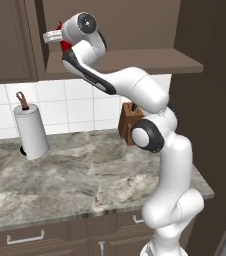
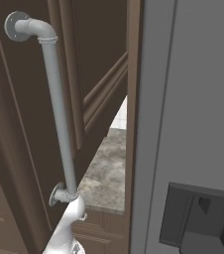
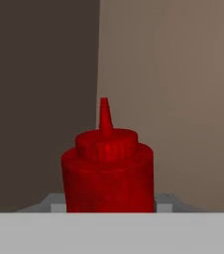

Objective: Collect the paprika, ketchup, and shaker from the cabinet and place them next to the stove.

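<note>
In the hand view the ketchup (image 3: pixel 109 168), a bright red squeeze bottle with a pointed nozzle, stands upright close in front, inside the brown cabinet (image 3: pixel 173 74). My gripper (image 3: pixel 110 201) is shut on its lower body, with a grey finger (image 3: pixel 54 202) pressed against each side. From the left base view the arm reaches up and left into the cabinet (image 1: pixel 135 20) niche. There the gripper (image 1: pixel 55 37) sits at the opening, with a bit of the red ketchup (image 1: pixel 65 46) beside it. The paprika, the shaker and the stove are out of view.
Below the cabinet lies a marble counter (image 1: pixel 85 175) with a paper towel holder (image 1: pixel 30 131) at the left and a knife block (image 1: pixel 130 122) behind the arm. Drawers (image 1: pixel 25 237) run under it. A door with a grey pipe handle (image 2: pixel 59 109) and a grey panel (image 2: pixel 193 99) stand close.
</note>
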